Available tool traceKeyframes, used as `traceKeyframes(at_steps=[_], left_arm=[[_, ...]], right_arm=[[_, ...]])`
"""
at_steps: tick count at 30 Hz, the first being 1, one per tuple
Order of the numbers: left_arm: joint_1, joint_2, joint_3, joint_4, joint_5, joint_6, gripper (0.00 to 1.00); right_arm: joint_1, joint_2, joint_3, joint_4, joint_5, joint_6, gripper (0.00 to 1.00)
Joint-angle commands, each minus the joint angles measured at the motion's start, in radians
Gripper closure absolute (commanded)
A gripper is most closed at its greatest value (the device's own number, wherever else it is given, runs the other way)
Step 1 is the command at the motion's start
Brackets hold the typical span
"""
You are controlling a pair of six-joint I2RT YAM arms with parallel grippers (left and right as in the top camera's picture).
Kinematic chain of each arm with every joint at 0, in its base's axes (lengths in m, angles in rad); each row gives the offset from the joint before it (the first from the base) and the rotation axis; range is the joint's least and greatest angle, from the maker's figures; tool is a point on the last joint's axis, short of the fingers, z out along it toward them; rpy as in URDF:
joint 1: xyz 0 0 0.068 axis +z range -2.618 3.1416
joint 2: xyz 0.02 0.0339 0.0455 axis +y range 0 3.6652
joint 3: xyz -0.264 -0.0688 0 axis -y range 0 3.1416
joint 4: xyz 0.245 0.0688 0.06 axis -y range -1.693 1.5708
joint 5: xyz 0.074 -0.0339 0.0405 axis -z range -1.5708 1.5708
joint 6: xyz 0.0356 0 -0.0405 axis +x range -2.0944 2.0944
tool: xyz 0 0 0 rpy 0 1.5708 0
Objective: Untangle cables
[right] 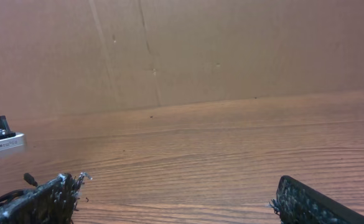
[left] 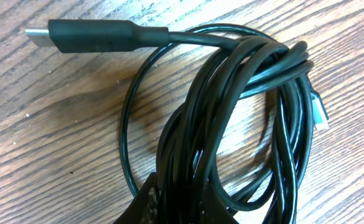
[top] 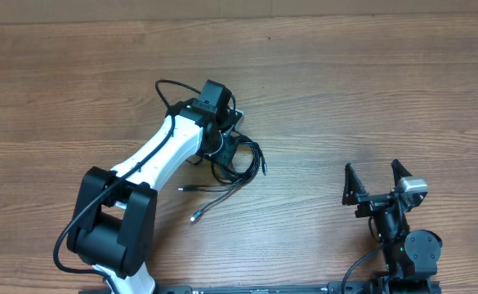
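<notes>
The cables [top: 240, 161] are a bundle of thin black cords looped together on the wooden table, just right of the left arm's wrist. Two loose ends with small plugs [top: 196, 216] trail toward the front. My left gripper [top: 229, 140] sits down on the bundle. In the left wrist view the cables [left: 244, 106] fill the frame, and my left gripper [left: 188, 208] is shut on several strands at the bottom edge. A long black plug [left: 94, 37] lies at the top left. My right gripper [top: 377, 181] stands open and empty at the front right, far from the cables.
The wooden table [top: 369, 90] spreads out on every side. A brown cardboard wall [right: 231, 50] rises behind it in the right wrist view. The right gripper's fingers [right: 318, 205] hover over bare wood.
</notes>
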Motion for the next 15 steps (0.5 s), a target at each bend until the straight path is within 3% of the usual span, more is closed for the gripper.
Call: traceKeyframes(at_steps=[1,15], left_arm=[[-0.001,-0.026,0.016,0.004,0.027,0.015,0.89],[-0.002,-0.026,0.015,0.016,0.027,0.001,0.96]], right_arm=[[0.004,-0.012,-0.011,0.003,0.006,-0.003,0.00],[0.004,-0.012,-0.011,0.003,0.006,-0.003,0.00]])
